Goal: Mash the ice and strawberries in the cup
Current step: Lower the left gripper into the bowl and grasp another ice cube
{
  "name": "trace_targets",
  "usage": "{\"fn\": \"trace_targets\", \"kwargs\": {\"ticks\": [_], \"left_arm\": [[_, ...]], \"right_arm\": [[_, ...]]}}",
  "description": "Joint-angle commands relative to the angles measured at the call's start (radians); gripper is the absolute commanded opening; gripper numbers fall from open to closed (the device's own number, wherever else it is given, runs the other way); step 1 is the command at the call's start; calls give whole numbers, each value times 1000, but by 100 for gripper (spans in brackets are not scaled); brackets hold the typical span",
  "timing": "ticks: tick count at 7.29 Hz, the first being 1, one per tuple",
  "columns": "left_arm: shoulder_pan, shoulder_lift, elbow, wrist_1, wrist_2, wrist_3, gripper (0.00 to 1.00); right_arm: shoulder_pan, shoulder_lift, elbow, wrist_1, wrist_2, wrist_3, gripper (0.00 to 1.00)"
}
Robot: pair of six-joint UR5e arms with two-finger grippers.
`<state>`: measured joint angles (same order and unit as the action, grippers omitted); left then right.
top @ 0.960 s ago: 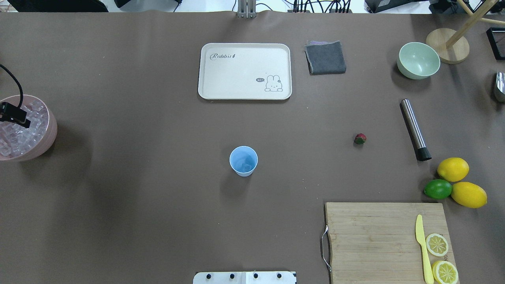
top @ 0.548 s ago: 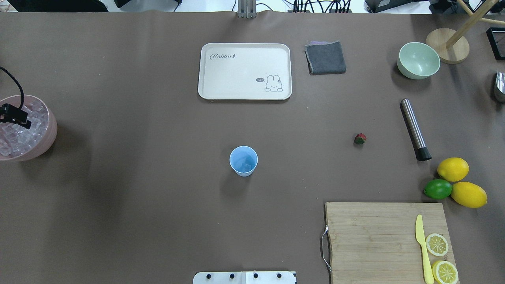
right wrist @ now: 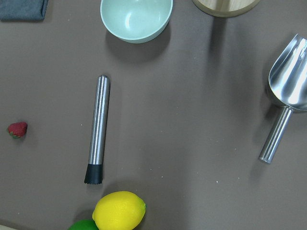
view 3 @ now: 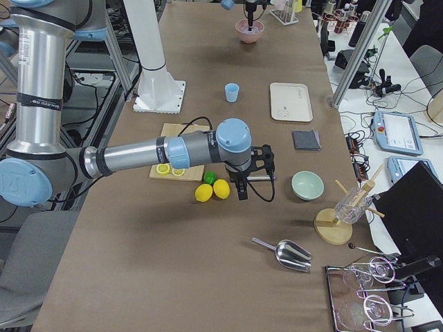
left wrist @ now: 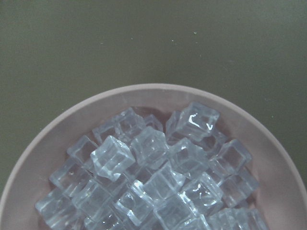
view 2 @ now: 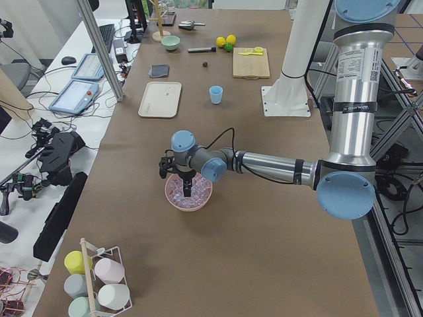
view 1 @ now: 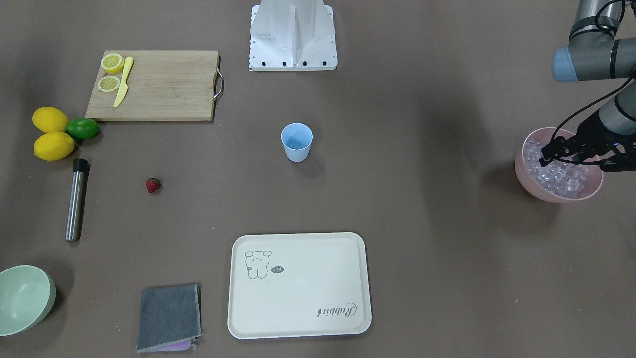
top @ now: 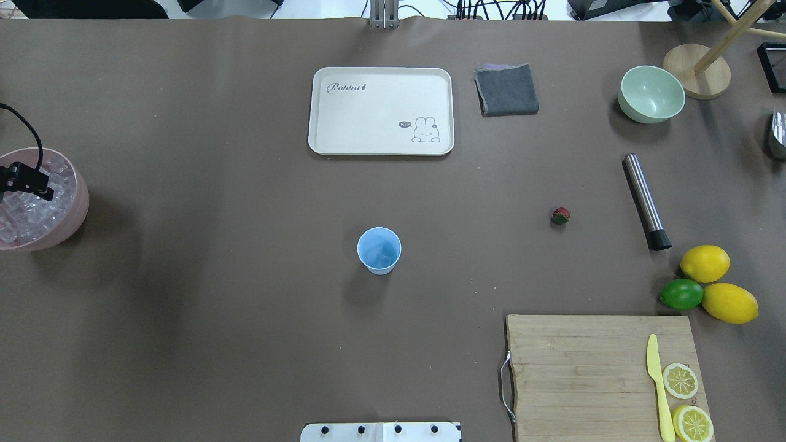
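The left gripper (top: 29,182) is hanging over the pink bowl (top: 78,213) of ice (left wrist: 153,177) at the table's left edge. Over the last second it has crept only slightly toward the bowl's middle. Its fingers are spread, not pinching a cube. The cup (top: 379,250) is standing mid-table where it was, with something clear showing inside. The strawberry (top: 560,215) is lying unmoved on the table, well to the cup's right. The right gripper (view 3: 241,188) is hovering near the lemons (top: 705,263), and its fingers are spread.
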<state>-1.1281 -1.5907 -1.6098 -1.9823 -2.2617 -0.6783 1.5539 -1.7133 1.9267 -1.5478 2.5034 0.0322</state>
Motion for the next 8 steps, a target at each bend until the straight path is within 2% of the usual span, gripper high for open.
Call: {"fn": "trace_targets", "kwargs": {"ticks": [1,8], "left_arm": [[1,-28,36,-16,1,-6,96],[25,-17,57,-96,8,-104,96]], "right_arm": [[0,-3,3,0,0,0,100],[0,-9,14,-2,2,0,100]]}}
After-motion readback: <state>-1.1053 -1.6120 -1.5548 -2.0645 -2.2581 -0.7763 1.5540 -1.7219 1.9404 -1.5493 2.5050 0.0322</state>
